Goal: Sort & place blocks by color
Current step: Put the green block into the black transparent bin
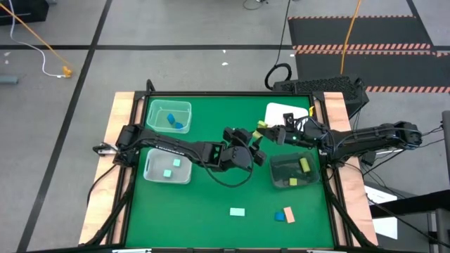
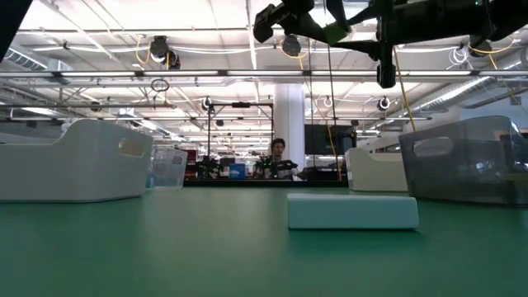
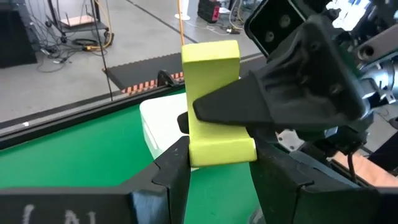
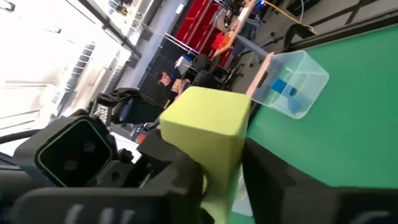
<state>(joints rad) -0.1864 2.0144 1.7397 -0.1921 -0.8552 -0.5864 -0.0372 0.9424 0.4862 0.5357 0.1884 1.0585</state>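
A yellow-green bar block is held in the air between both grippers, above the table's middle and right of centre. My left gripper reaches in from the left and is shut on the block's lower end. My right gripper comes from the right and is shut on the same block. On the green table lie a mint block, a blue block and an orange block. My left gripper pinches the yellow-green block's lower end between its two fingers, one on each side. The block stands upright above the fingers, lifted clear of the table. My right gripper pinches the same block at its middle; its finger lies across the block's face, coming level from the table's right. In its own wrist view the block's end sticks out beyond the fingers.
A clear tray at the far left holds blue blocks. A white tray holds mint blocks. A dark tray at the right holds yellow-green blocks. Another white tray stands at the far right.
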